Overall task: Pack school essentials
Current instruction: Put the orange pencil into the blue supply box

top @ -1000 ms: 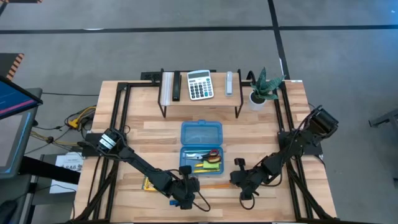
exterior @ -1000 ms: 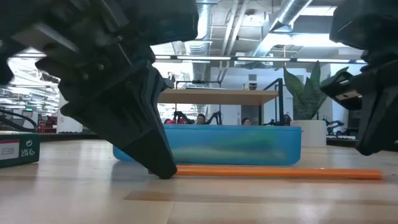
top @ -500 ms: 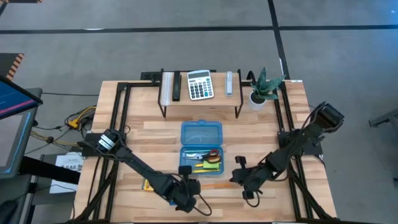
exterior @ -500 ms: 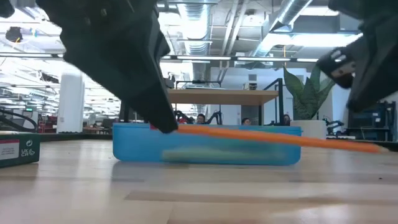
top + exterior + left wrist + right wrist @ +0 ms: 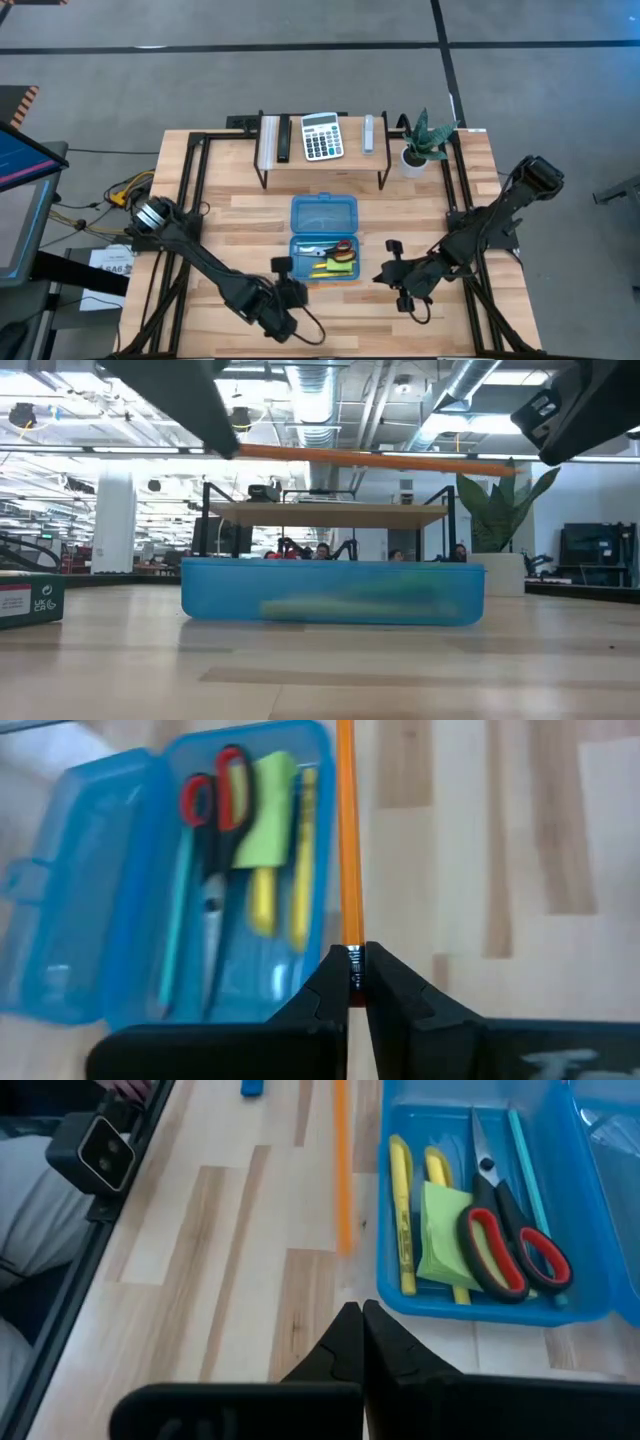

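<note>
The orange pencil hangs level in the air above the blue case, held at one end by my left gripper, which is shut on it. The case lies open at the table's middle. Its tray holds red-handled scissors, a green sticky note, yellow highlighters and a teal pen. My right gripper is shut and touches nothing, hovering to the right of the case. The tiny blue eraser lies on the table. My left gripper pinches the orange pencil at its end between the two fingertips. The fingers slant down from the upper left in the low view. The pencil reaches out past the fingertips toward the table's right, level and lifted clear, beside the case's near long wall.
A raised shelf at the far edge carries the grey calculator and other small items, and a potted plant stands to its right. Black frame rails run along both table sides. A small printed box stands at the low view's left edge.
My left gripper has risen from the table with the orange pencil. The pencil first lay flat, then tilted with its held end up, and now hangs level above the case's height. My right gripper has also risen and drawn a little toward the far edge.
</note>
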